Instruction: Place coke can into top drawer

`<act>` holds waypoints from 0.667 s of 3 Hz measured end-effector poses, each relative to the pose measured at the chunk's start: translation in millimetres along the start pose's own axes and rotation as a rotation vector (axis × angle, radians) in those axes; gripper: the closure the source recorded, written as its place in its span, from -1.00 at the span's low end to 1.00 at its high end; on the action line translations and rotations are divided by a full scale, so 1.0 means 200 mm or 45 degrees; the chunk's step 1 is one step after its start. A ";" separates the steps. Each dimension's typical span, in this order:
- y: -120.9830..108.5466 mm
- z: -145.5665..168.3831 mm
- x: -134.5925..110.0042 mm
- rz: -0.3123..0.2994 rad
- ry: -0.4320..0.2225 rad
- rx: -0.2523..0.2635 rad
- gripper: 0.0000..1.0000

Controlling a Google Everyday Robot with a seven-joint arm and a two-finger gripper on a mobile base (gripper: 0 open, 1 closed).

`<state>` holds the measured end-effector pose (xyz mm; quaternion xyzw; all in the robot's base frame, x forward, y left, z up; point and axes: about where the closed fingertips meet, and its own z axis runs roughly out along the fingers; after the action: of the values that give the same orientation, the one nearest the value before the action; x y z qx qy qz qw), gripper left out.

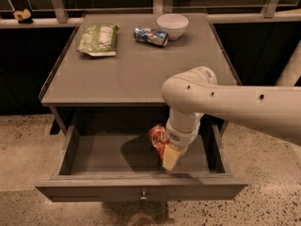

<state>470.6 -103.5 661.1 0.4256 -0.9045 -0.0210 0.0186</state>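
Transport was nearly done: the claw (165, 151) gripped the small red aluminium coke can (157, 136), tilted, inside the pulled-out wide grey-brown top drawer (141, 188), below the front edge of the grey surface (131, 74), right of centre. Lowering and release remained.

Gripper (164, 153) in top drawer (141, 189), right of mid, clamped on coke can (157, 138); can's right side hidden behind wrist, script unreadable. Arm (244, 108) cut off at right edge. Print on lying can (150, 36) at desk (131, 74) rear too blurred. Small obj (22, 15) top-left unidentifiable.
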 end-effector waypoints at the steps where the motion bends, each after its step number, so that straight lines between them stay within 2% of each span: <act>1: -0.11 0.16 -0.16 0.022 -0.094 -0.014 1.00; 2: -0.11 0.17 -0.16 0.022 -0.093 -0.017 1.00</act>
<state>505.5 -92.7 625.3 0.4164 -0.9081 -0.0423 -0.0115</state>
